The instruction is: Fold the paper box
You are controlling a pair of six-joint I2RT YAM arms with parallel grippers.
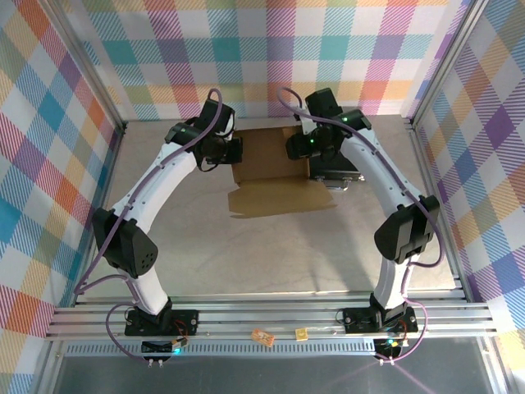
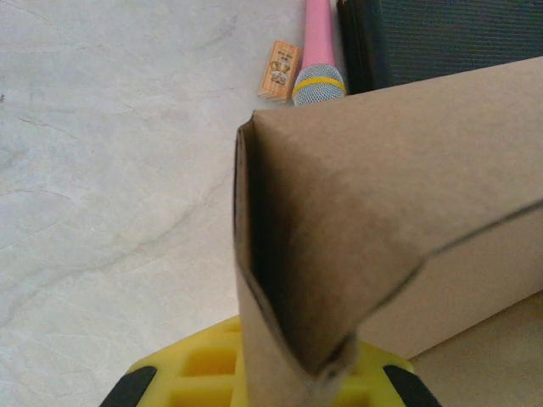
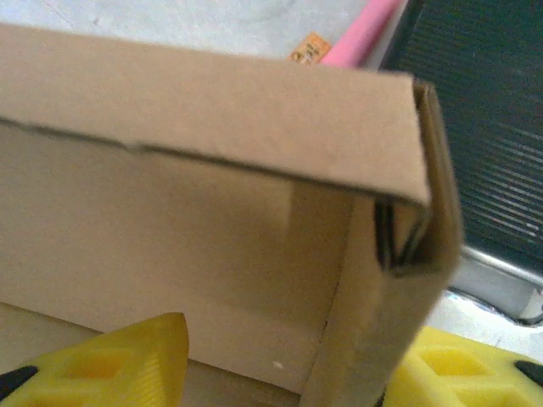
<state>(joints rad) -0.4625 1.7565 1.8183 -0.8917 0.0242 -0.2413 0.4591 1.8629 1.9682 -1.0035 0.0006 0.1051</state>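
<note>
paper box [image 3: 170,237]: brown corrugated cardboard, matt | desk [image 2: 110,170]: pale marbled surface, smooth | right pincer fingers [image 3: 119,365]: yellow plastic, matt

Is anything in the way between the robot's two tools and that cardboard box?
Nothing visible. The left tool is pinched shut on a folded corner of the paper box, and the right tool is open astride its side wall. The pink microphone and black case lie beyond the box, not between.
</note>
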